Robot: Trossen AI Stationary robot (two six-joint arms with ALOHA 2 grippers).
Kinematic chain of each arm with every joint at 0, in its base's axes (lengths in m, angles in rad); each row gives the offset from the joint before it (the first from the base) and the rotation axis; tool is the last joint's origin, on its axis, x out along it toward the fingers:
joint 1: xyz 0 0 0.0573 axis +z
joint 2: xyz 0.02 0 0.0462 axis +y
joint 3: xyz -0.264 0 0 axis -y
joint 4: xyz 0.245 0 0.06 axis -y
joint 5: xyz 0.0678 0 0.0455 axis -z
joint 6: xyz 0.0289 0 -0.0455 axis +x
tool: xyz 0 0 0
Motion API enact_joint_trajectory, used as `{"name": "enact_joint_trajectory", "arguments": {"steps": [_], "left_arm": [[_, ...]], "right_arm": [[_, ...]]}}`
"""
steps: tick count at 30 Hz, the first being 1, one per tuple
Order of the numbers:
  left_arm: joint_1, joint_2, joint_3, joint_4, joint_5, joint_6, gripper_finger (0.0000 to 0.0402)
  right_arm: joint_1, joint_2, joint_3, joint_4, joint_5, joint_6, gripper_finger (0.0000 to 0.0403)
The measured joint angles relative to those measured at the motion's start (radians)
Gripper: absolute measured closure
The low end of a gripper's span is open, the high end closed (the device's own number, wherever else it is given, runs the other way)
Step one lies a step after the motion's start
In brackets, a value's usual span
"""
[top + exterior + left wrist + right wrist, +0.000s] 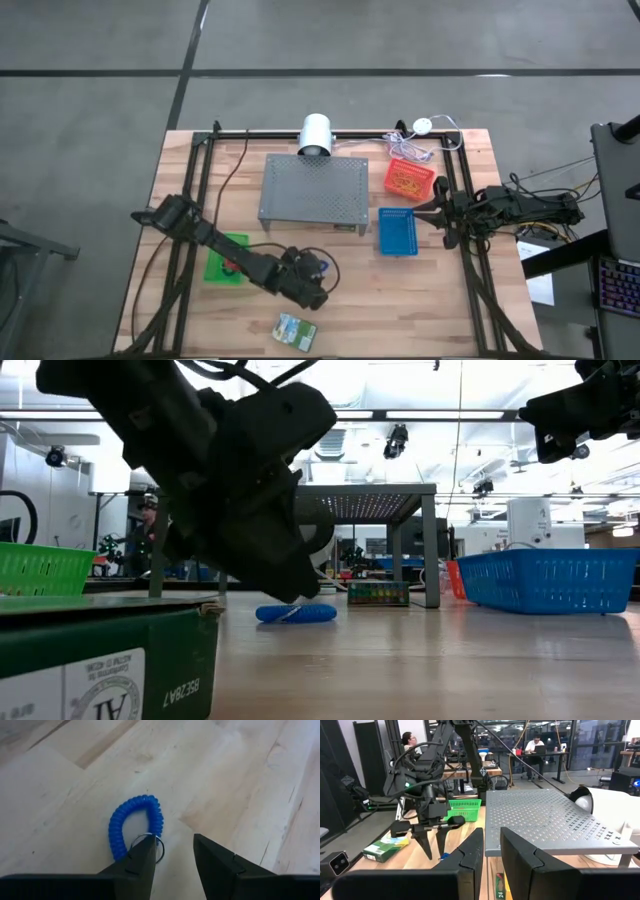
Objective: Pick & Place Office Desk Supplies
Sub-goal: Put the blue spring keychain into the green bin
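Note:
A blue coil band point(135, 822) with a metal ring point(159, 845) lies flat on the wooden table, near the front middle point(321, 266). My left gripper point(175, 845) stands open just over its ring end, slanting down point(285, 585). One finger point(142, 852) is in front of the ring; the other stands over bare wood beside it. The green-and-yellow crayon box point(297, 330) lies flat near the front edge. A small red band point(229, 266) lies in the green basket point(228, 246). My right gripper point(491, 845) waits at the table's right side, level, a narrow gap between its fingers. My left gripper comes at the blue band's ring end point(159, 845) slanting down from the table's left. One finger covers part of the ring, so I cannot tell whether it touches. The band lies flat on the table.
A grey perforated stand point(313, 190) fills the table's middle back. To its right stand a red basket point(408, 178) with tan rubber bands and a blue basket point(398, 232). A white cylinder point(315, 133) and cables lie along the far edge. Bare wood lies right of the band.

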Motion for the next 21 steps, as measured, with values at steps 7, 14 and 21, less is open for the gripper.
{"name": "enact_joint_trajectory", "arguments": {"steps": [7, 14, 21], "left_arm": [[0.006, 0.014, 0.0, 0.001, -0.006, 0.003, 0.0264], [0.032, 0.034, 0.0, -0.001, 0.006, 0.002, 0.0265], [0.035, 0.055, 0.004, 0.003, 0.019, 0.002, 0.0276]], "right_arm": [[0.0, 0.0, 0.0, 0.0, 0.0, 0.0, 0.0339], [0.0, 0.0, 0.0, 0.0, 0.0, 0.0, 0.0339], [0.0, 0.0, 0.0, 0.0, 0.0, 0.0, 0.0339]]}}
